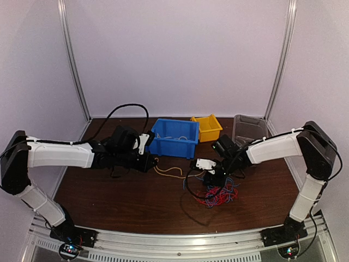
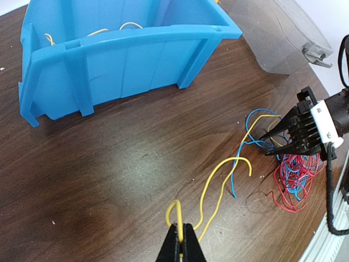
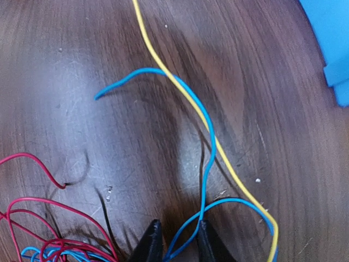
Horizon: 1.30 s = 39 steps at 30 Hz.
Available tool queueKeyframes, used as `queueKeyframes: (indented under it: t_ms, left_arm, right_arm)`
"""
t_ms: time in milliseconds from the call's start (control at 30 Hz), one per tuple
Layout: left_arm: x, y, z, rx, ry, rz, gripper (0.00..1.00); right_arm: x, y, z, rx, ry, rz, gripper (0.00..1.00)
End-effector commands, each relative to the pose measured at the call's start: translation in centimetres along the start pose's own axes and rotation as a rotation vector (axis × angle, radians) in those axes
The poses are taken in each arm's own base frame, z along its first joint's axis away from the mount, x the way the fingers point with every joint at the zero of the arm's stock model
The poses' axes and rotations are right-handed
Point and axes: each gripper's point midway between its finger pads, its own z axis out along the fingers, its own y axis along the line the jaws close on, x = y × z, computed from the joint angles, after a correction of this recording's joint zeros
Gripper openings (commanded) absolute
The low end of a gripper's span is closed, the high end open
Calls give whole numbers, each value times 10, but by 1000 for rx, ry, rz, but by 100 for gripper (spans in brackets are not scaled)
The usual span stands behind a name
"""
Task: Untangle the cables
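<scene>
The left arm stretches low across the table (image 1: pixel 109 199), and the left pincer (image 2: pixel 180 244) is clamped tight on a loop of yellow cable (image 2: pixel 175 204) in front of the blue bin (image 2: pixel 125 60). The right arm bends in from the other side. The right pincer (image 3: pixel 177 244) points down at the table, its tips narrowly apart with a blue cable (image 3: pixel 211 147) running between them, unpinched. The cables (image 1: pixel 219 195) lie tangled just beneath it. A yellow bin (image 1: pixel 207 128) and clear tray (image 1: pixel 250 128) stand behind. The right wrist view cuts the tangle off at its lower edge.
</scene>
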Motion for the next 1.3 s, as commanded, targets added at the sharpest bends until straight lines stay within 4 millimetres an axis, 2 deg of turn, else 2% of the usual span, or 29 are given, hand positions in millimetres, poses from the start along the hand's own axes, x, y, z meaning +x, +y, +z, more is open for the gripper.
queueKeyframes:
  t_ms: [0,167,300,367,533,733,833,933,1000,1067,1167,1267]
  left_arm:
    - [-18,-3,-4,-13,-43,27,0]
    - [-39,9,-21,-122,-78,79,0]
    - [-58,17,-40,-188,-101,113,0]
    - [-75,21,-57,-235,-132,127,0]
    - [-122,35,-120,-322,-255,148,0]
    - [-180,63,-217,-494,-372,182,0]
    - [-210,66,-265,-571,-436,202,0]
    - [-232,62,-299,-620,-496,212,0]
    - [-240,53,-305,-586,-528,214,0]
    - [-242,51,-299,-559,-535,204,0]
    - [-243,50,-287,-526,-558,186,0]
    - [-245,49,-277,-492,-581,177,0]
  right_arm:
    - [9,5,7,-43,40,12,20]
    - [18,9,12,-72,71,12,0]
    - [26,10,18,-81,104,20,0]
    - [29,9,20,-83,114,25,0]
    - [32,8,21,-80,118,28,0]
    - [35,8,24,-85,128,37,0]
    - [36,8,27,-91,134,42,0]
    - [37,8,27,-93,138,44,0]
    - [34,7,26,-91,129,43,0]
    - [28,8,23,-96,113,46,0]
    - [8,9,9,-114,60,46,3]
    - [-22,5,-22,-90,-27,25,18]
